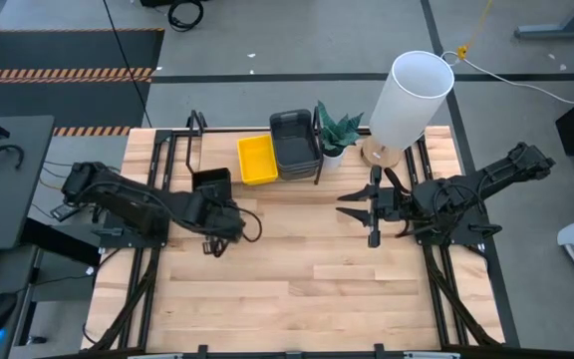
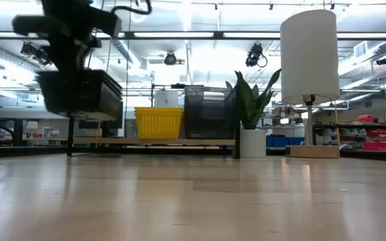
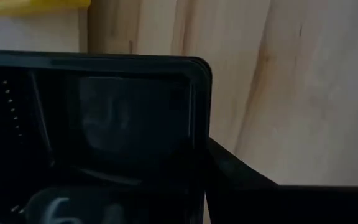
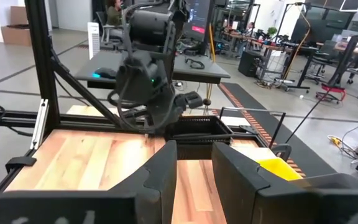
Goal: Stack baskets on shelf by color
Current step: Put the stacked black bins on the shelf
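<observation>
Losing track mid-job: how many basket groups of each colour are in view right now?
yellow group on the shelf: 1
dark grey group beside it: 1
black basket held by the left gripper: 1
Total: 3 groups; baskets nested inside each cannot be counted.

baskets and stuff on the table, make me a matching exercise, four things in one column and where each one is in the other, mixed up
Things:
1. yellow basket
2. black basket
3. dark basket stack
4. potted plant

Places:
A. held above the table by the left gripper
B. on the shelf, between the yellow basket and the plant
C. just past the shelf's end, next to the white lamp
D. on the shelf, on the side of the dark stack nearer the left arm

Pairs: 1-D, 2-A, 3-B, 4-C
</observation>
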`<state>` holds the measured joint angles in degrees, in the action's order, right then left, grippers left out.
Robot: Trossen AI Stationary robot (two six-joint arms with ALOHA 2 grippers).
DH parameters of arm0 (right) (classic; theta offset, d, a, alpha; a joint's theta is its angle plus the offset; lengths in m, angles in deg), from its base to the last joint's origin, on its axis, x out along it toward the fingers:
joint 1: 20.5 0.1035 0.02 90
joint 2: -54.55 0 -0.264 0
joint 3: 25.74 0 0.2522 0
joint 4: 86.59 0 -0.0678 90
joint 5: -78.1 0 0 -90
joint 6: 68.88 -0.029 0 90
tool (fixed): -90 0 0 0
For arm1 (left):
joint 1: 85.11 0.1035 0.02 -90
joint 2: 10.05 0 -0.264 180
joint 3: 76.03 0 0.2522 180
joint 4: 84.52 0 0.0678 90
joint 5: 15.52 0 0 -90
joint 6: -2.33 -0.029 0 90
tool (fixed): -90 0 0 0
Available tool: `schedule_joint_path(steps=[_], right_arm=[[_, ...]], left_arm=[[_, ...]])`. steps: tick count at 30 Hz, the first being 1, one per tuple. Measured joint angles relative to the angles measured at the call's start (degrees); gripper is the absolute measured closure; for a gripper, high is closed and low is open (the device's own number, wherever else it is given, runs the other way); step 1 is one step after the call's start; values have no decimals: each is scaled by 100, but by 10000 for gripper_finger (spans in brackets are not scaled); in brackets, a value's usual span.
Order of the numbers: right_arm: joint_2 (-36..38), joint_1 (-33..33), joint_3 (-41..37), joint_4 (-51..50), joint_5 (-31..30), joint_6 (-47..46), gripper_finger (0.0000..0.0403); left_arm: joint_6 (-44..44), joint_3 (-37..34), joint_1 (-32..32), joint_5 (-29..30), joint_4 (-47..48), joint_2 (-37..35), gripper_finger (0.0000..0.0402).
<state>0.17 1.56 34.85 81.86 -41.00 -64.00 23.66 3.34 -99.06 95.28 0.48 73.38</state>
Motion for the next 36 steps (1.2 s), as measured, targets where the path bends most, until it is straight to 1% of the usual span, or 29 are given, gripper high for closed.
schedule_joint_path(steps=[5,8,12,20,29,33,36], right_arm=[[-2,-13,0,-11,2,1,295],[-1,-13,0,-13,1,9,295],[0,-13,0,-22,2,17,295],[0,-13,0,-42,0,22,295],[0,-13,0,-42,2,22,295],[-1,-13,0,-59,2,22,295],[-1,-13,0,-60,2,21,295]], left_arm=[[-734,-265,564,-11,-316,4,381],[-1132,-406,998,-99,-670,8,381],[-1506,-562,1573,-117,-760,8,381],[-2332,-615,2393,-155,-1399,8,381],[-2927,-615,3285,-153,-1734,9,378],[-2955,-615,3579,-151,-1733,15,359],[-2989,-615,3657,-152,-1736,15,341]])
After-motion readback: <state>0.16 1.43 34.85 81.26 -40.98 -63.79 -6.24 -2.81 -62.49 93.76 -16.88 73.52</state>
